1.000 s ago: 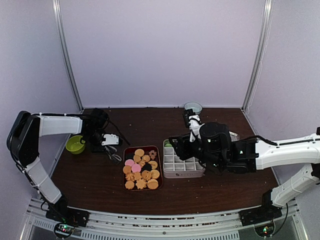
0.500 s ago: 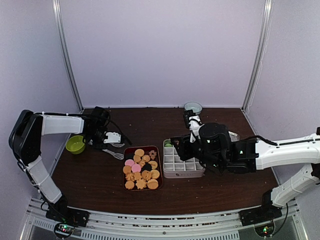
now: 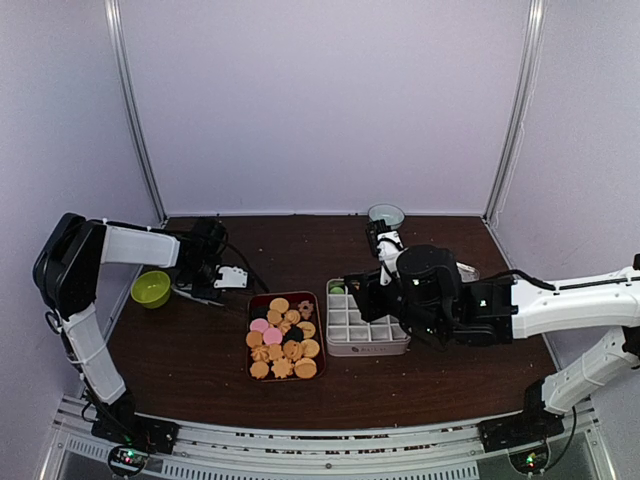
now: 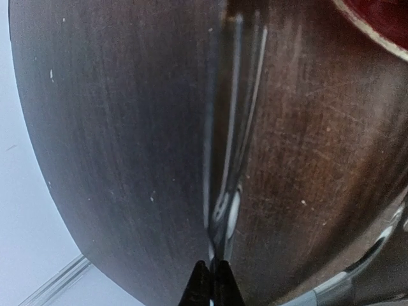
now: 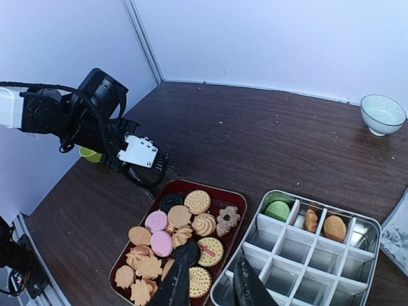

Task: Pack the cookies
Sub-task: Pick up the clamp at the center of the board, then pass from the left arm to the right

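Left of the red tray [image 5: 241, 195], my left gripper [image 4: 213, 284] is clamped tight on the tongs [image 4: 224, 153], their blades lying along the table [image 4: 115, 159]. My right gripper [image 5: 210, 288] hangs over the gap between the tray and the divided tin [image 5: 331, 208], fingers apart, holding nothing. Progress: early, by my read. A green cookie [image 5: 277, 210] and two orange ones sit in the tin's back row. Bulk of the cookies [image 5: 172, 245] lie on the tray; most compartments are bare.
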Controlling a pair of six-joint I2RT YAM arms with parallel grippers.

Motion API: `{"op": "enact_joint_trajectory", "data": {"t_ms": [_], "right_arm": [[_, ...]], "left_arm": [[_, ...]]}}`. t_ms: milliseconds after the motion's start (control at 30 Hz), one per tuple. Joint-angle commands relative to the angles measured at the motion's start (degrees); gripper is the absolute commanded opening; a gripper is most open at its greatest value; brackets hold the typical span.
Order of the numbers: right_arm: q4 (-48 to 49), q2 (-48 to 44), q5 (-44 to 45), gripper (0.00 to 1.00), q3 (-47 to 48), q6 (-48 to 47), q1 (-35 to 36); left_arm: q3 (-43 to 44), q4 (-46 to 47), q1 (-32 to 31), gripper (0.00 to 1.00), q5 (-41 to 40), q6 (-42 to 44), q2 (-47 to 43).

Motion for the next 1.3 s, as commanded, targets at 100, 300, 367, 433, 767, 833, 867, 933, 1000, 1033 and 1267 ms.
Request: {"op": "enact_joint_trajectory", "data": {"t_ms": [100, 300, 367, 433, 767, 833, 867, 933, 1000, 1033, 1267], "right_arm": [[-1.1, 0.3, 1.3, 0.24, 3.2, -0.7, -0.2], [-1.4, 0.1, 1.5, 0.23, 4.0, -1.1, -0.1], [-1.7, -0.3, 1.7, 0.23, 3.9, -1.2, -0.1], [-1.6, -0.9, 1.9, 0.23, 3.6, -1.1, -0.2], [0.4, -2.4, 1.4, 0.31, 2.8, -0.8, -0.2], [1.0, -2.4, 0.8, 0.34, 2.8, -0.8, -0.2], [1.4, -2.4, 0.2, 0.36, 2.9, -0.7, -0.2], [2.3, -2.2, -1.1, 0.39, 3.2, -0.9, -0.3], [3.0, -1.8, -2.4, 0.41, 3.8, -1.1, -0.5], [3.4, -1.6, -3.2, 0.42, 4.2, -1.2, -0.5], [7.9, 1.2, -11.5, 0.47, 9.2, -1.8, -0.6]], "left_arm": [[2.2, 6.1, 0.1, 0.0, -3.4, 0.9, 0.3], [6.0, 4.1, 0.1, 0.0, -3.5, -0.7, -0.2], [8.1, 1.8, 0.0, 0.0, -2.8, -2.2, -0.7], [10.2, -0.5, 0.1, 0.0, -2.0, -3.4, -1.5], [21.2, -13.7, 0.1, 0.0, 3.8, -10.0, -7.4], [25.5, -19.5, 0.1, 0.0, 10.2, -14.1, -8.9], [28.2, -23.3, 0.0, 0.0, 14.5, -16.3, -9.5], [33.4, -30.3, 0.0, 0.0, 25.9, -20.8, -10.6], [37.7, -35.0, -0.2, 0.0, 37.9, -25.7, -11.9], [38.7, -36.9, -0.4, 0.0, 43.6, -28.4, -12.7], [36.9, -35.9, -6.8, 0.0, 69.0, -41.9, -17.1]]}}
